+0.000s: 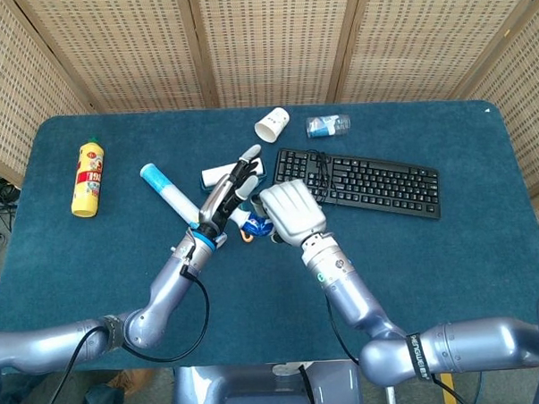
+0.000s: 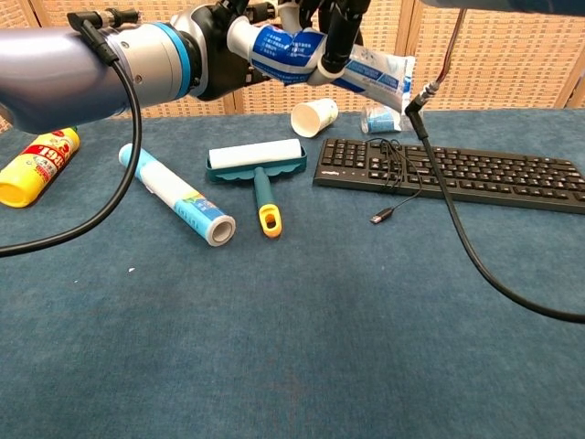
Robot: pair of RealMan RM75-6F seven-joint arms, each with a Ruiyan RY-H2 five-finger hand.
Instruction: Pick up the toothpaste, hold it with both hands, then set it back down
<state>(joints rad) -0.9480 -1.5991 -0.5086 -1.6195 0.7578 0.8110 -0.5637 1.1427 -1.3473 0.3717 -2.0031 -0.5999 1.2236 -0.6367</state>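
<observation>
The toothpaste (image 2: 311, 57), a white and blue tube, hangs high above the table, its flat end pointing right and slightly down. My left hand (image 2: 215, 50) is open beside its cap end, with dark fingers under the tube. My right hand (image 2: 336, 32) grips the tube near its middle from above. In the head view the left hand (image 1: 229, 190) and right hand (image 1: 290, 210) are close together, and only a short piece of the toothpaste (image 1: 254, 226) shows between them. The right hand's back hides its fingers there.
On the blue table (image 2: 292, 347) below the hands lie a teal lint roller (image 2: 256, 169) and a blue-white cylinder (image 2: 178, 195). A yellow bottle (image 2: 32, 165) lies at the left. A keyboard (image 2: 457, 169) with a loose cable (image 2: 384, 217), a paper cup (image 2: 313, 116) and a crumpled bottle (image 2: 384, 119) lie right and behind.
</observation>
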